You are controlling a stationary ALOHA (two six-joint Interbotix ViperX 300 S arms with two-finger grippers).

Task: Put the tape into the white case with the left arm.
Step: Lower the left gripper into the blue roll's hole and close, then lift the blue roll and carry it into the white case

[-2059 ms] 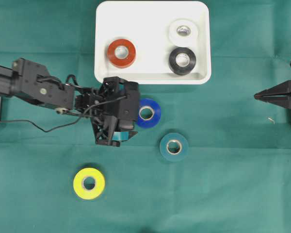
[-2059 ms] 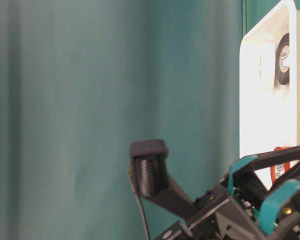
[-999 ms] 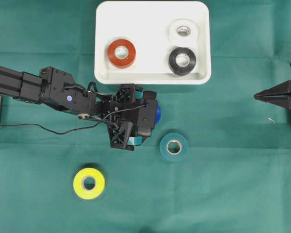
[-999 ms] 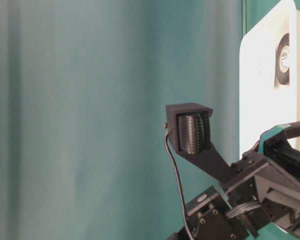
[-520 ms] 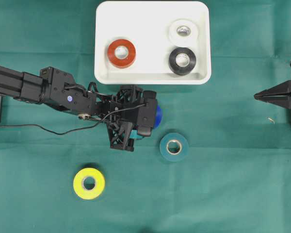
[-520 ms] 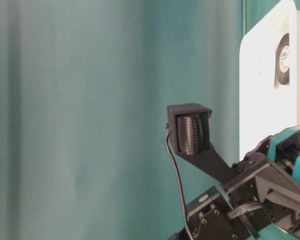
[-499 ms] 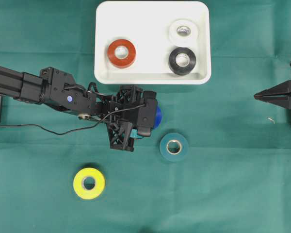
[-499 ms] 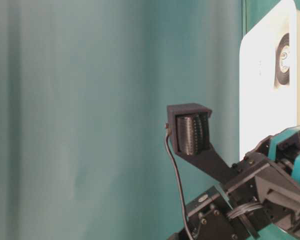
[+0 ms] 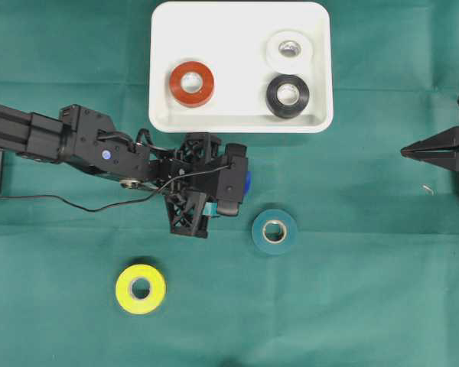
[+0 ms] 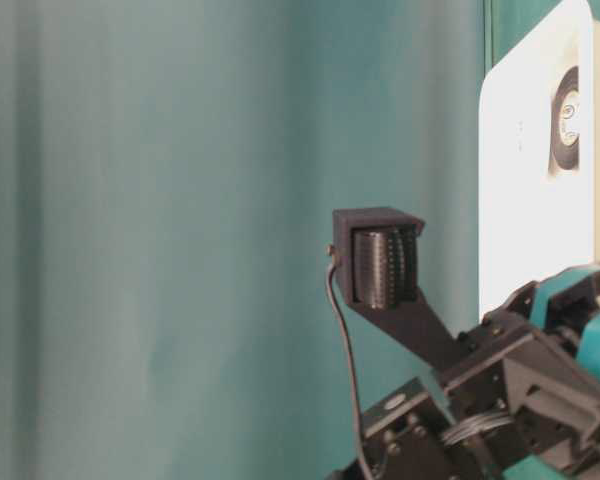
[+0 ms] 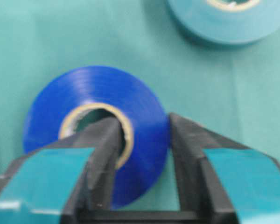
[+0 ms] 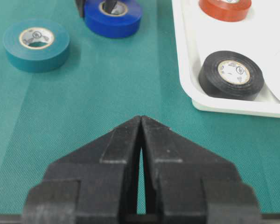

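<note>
Now the left arm's jaws have just clamped the blue tape wall (one finger inside); lifting toward the white case follows.

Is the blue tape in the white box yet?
No, out. The blue tape lies flat on the green cloth, below the white case; the left tool pinches its wall.

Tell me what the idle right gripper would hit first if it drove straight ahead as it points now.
Likely nothing nearby: the right gripper points down open green cloth, between the blue tape and the white case. The blue tape, held by the left gripper, lies nearest that line; depth is uncertain.
</note>
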